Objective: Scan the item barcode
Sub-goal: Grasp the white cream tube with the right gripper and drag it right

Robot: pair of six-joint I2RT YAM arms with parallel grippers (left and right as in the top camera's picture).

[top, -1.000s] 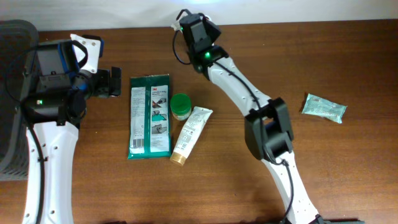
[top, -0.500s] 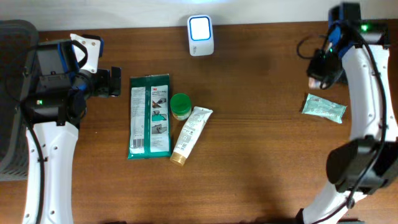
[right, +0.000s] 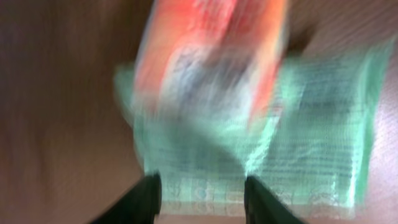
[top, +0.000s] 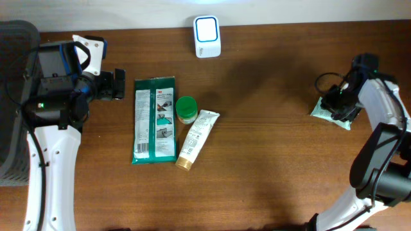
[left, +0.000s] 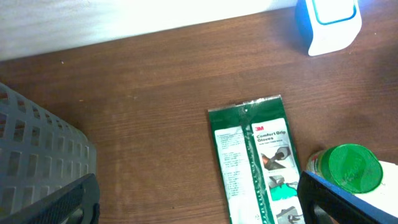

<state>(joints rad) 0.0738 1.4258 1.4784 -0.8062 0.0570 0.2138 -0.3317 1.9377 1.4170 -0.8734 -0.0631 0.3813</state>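
A: Where does the right gripper (top: 336,106) stand?

B: It is low over a pale green plastic packet (top: 329,113). In the wrist view its two dark fingers (right: 144,200) are apart, with a clear gap between them.

A: Does it hold something?

B: Nothing sits between the fingers. Just beyond their tips a blurred orange and white thing (right: 211,56) shows over the far part of the packet. I cannot tell what it is.

A: And the scanner?

B: The white box scanner with a blue-lit face (top: 207,36) stands well apart from that gripper, far to its left.

A: And the left gripper (top: 117,85)?

B: Its jaws are wide apart and empty. Just ahead of it lies a dark green flat glove packet (top: 154,120). Beyond that packet is a small jar with a round green lid (top: 186,109), just beside a white tube with a gold cap (top: 196,136). A grey plastic basket (left: 37,155) stands beside this gripper, on its outer side.
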